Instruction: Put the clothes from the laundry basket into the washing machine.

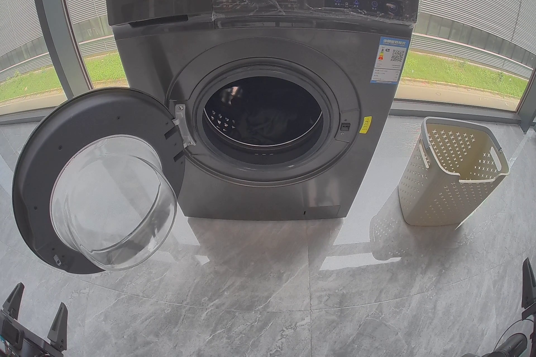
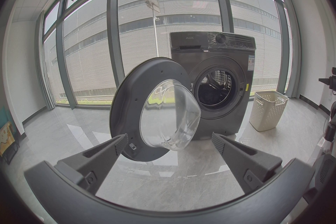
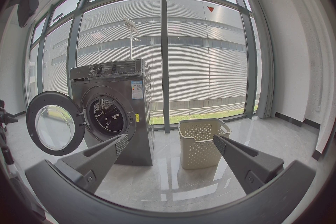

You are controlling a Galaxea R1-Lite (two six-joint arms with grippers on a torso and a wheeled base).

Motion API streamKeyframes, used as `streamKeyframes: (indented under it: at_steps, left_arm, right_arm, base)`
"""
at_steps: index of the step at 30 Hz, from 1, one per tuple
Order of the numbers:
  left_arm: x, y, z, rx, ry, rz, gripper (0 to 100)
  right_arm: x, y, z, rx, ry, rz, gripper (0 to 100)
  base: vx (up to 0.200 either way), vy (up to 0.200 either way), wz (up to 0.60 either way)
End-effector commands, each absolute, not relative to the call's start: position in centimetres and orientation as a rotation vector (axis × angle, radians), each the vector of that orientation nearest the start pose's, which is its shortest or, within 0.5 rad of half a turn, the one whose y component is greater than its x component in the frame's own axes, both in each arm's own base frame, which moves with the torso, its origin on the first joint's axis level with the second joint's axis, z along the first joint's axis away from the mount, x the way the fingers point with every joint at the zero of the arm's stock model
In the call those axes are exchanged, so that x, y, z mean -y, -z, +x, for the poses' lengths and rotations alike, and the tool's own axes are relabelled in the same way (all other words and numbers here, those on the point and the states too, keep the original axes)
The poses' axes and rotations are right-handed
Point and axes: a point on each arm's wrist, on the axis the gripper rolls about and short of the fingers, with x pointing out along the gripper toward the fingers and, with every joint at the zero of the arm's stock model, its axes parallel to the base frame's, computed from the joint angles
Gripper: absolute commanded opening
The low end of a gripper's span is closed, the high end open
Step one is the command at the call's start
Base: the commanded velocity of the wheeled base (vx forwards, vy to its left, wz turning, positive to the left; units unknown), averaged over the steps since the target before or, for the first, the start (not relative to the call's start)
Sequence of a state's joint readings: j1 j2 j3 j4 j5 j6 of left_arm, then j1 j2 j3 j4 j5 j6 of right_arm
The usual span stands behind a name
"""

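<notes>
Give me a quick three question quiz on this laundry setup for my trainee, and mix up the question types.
1. True or false: the washing machine door is shut.
2. Where does the laundry basket stand? A) on top of the machine B) on the floor, to the robot's right of the machine C) hooked on the door.
3. Fill the gap: the left gripper and right gripper are both ___ and hold nothing.
Key: 1 false; 2 B; 3 open.
</notes>
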State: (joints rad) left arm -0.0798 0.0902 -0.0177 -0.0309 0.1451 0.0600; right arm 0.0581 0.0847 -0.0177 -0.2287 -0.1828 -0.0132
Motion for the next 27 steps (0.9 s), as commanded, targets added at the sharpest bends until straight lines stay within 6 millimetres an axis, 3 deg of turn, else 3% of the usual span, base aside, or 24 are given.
streamKeyframes:
  at_steps: [1, 3, 9, 13, 18, 24, 27]
  left_arm:
    - [-0.4, -8.0, -1.6, -0.058, -0.066, 0.046, 100]
    - [-0.4, -8.0, -1.6, -0.056, -0.067, 0.035, 100]
    - [-0.4, -8.0, -1.6, -0.057, -0.062, 0.023, 100]
    - [-0.2, -8.0, -1.6, -0.06, 0.037, -0.035, 100]
    - [-0.5, -7.9, -1.6, -0.07, -0.077, 0.002, 100]
    - [0.0, -7.5, -1.6, -0.107, 0.132, 0.024, 100]
    - [0.0, -7.4, -1.6, -0.115, 0.116, 0.027, 100]
  right_arm:
    - [0.2, -8.7, -2.1, 0.075, 0.115, -0.046, 100]
    - [0.2, -7.9, -2.5, -0.009, 0.089, -0.028, 100]
    - [0.1, -7.7, -2.4, -0.011, 0.062, 0.03, 100]
    - [0.0, -7.6, -2.2, -0.001, 0.018, 0.012, 100]
    - [0.0, -7.6, -2.3, 0.0, 0.031, 0.021, 100]
    - [0.0, -7.6, -2.3, 0.0, 0.026, 0.009, 100]
    - [0.0, -7.6, -2.3, 0.002, 0.025, 0.009, 100]
  base:
    - [0.0, 0.0, 0.0]
    - [0.0, 0.0, 0.0]
    - [0.0, 0.0, 0.0]
    - [0.0, 0.0, 0.0]
    - [0.0, 0.0, 0.0]
    - [0.0, 0.0, 0.0]
    - [0.0, 0.0, 0.0]
